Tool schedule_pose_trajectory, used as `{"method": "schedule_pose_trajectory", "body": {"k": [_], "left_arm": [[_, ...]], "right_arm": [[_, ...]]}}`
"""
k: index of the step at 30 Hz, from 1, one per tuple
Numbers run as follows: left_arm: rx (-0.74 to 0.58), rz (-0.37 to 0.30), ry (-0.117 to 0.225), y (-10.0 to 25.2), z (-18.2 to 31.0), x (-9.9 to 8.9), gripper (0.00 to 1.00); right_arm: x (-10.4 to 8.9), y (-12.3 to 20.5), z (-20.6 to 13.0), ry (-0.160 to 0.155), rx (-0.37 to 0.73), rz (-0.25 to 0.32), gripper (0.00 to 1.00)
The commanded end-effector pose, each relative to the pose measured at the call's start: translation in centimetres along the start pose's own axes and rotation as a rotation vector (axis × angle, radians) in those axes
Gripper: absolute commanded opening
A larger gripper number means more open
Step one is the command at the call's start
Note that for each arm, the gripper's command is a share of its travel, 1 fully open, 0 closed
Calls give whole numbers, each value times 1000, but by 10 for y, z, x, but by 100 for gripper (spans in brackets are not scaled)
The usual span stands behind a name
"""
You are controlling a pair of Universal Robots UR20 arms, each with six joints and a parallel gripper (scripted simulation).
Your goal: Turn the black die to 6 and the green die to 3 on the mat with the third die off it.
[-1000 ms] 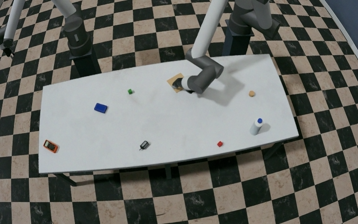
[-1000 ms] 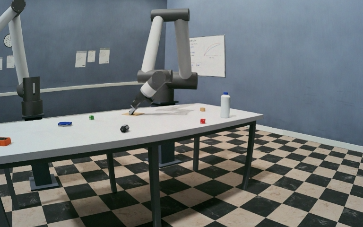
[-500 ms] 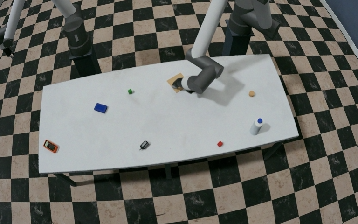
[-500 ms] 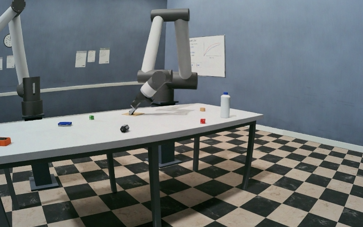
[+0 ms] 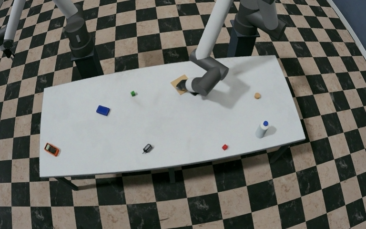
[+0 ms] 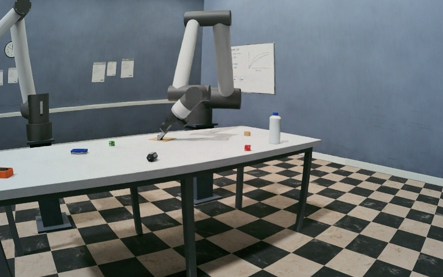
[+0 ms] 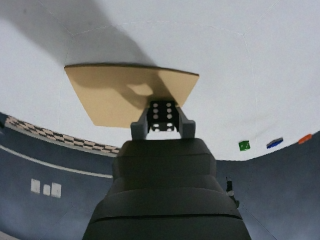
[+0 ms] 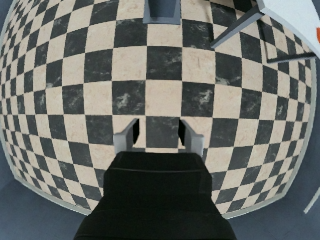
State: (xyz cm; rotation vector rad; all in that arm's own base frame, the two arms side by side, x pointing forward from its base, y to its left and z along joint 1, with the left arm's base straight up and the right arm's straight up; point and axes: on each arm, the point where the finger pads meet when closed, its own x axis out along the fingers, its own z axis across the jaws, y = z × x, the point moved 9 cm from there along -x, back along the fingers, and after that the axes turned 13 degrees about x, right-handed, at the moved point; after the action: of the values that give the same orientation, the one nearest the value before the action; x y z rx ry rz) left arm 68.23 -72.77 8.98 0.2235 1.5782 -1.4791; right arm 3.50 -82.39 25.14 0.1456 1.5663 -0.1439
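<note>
The left gripper (image 5: 177, 87) (image 6: 160, 137) (image 7: 162, 115) is closed on the black die (image 7: 162, 115), by the mat's (image 5: 176, 81) (image 6: 154, 139) (image 7: 97, 87) edge — it should be lifted inward, tipped to bring 6 up, then gently released. The right gripper (image 5: 11, 56) (image 8: 159, 126) gapes wide; the green die (image 5: 133, 93) (image 6: 111, 143) (image 7: 244, 145) sits off the mat.
</note>
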Motion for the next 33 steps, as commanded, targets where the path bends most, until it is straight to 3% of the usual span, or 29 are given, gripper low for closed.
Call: {"method": "schedule_pose_trajectory", "body": {"k": [1,23,33], "left_arm": [[1,0,-1,-1,1,-1,57],[1,0,-1,-1,1,-2,57],[1,0,-1,-21,5,-22,57]], "right_arm": [[-1,0,0,0,0,-1,100],[-1,0,0,0,0,-1,100],[-1,0,0,0,0,-1,100]]}}
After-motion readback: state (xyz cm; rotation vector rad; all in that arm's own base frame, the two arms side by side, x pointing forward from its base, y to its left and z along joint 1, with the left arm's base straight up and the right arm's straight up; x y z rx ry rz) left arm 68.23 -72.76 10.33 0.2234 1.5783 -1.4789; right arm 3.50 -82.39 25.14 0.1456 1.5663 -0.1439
